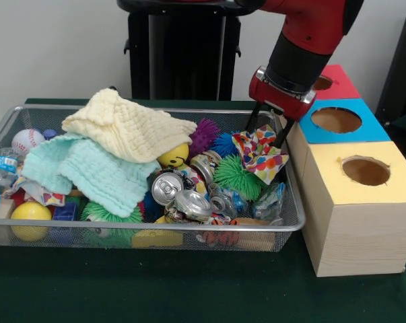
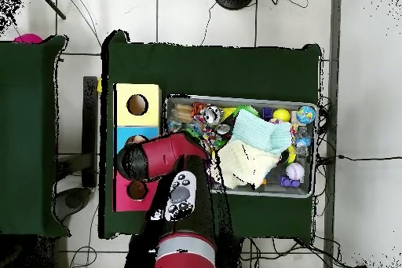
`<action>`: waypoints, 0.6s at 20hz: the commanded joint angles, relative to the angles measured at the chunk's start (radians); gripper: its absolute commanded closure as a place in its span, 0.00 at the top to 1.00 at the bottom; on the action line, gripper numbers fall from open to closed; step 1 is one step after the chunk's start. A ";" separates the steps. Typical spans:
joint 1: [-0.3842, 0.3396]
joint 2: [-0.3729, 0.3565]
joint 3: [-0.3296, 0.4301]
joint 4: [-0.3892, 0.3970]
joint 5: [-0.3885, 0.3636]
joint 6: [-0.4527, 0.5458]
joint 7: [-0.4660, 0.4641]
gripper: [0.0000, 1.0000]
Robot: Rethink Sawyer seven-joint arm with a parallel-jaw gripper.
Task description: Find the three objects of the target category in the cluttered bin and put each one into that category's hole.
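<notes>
A: Where is the tool [image 1: 270, 129]?

B: At the right end of the cluttered bin [image 1: 293, 222], in the front view. Its black fingers straddle a polka-dot cloth [image 1: 261, 153], one on each side of the cloth's upper part, but I cannot tell whether they are clamped on it or merely beside it.

A: What lies around that cloth?

B: A green spiky ball [image 1: 238, 176] just to its left and lower, a blue spiky ball [image 1: 223, 143] behind that, and a purple spiky ball [image 1: 204, 136] further left. Nearer the front rim sit crushed drink cans [image 1: 182, 195].

A: And the rest of the bin?

B: A pale yellow washcloth [image 1: 128, 128] is draped over a mint washcloth [image 1: 88, 171], with a yellow smiley ball [image 1: 174, 156] peeking from under them. A baseball [image 1: 27, 140] sits at the far left corner and a yellow ball [image 1: 30, 219] at the near left.

A: The bin itself?

B: It rests on the green desk [image 1: 155, 289]. Just right of it stand three wooden boxes in a row, each with a round hole: the yellow-topped box [image 1: 361, 208] nearest, the blue-topped box [image 1: 337, 121] behind it, the red-topped box [image 1: 334, 83] farthest.
</notes>
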 commanded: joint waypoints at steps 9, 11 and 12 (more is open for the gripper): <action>-0.144 0.193 -0.019 -0.215 -0.175 -0.431 0.018 1.00; -0.161 0.186 -0.004 -0.217 -0.186 -0.432 0.004 1.00; -0.167 0.182 0.002 -0.218 -0.186 -0.425 0.003 1.00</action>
